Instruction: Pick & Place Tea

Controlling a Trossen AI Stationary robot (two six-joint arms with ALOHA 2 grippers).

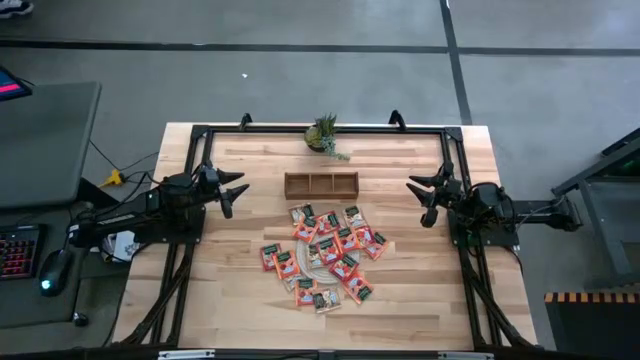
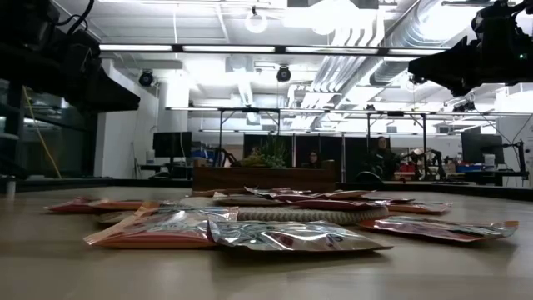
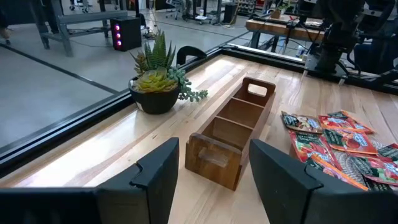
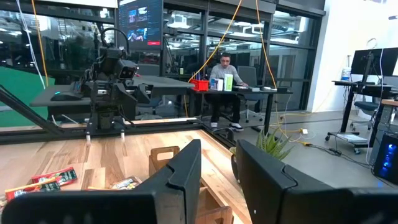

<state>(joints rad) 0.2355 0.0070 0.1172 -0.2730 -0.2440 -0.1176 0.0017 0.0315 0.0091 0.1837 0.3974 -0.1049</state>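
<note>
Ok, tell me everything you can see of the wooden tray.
The wooden tray is a long, low, open-topped box of brown wood, split by two dividers into three compartments in a row. Each end wall has a cut-out handle slot. All three compartments look empty. It stands flat on the table, lengthwise across it, between the potted succulent behind and the pile of tea sachets in front. Nothing appears to touch it but the tabletop; the nearest sachets seem to lie just short of it.

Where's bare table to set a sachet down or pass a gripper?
Free: bare wood between the left gripper and the tea sachets, the same toward the right gripper, and the strip along the table's near edge. Crowded: the middle, below the wooden tray.
</note>
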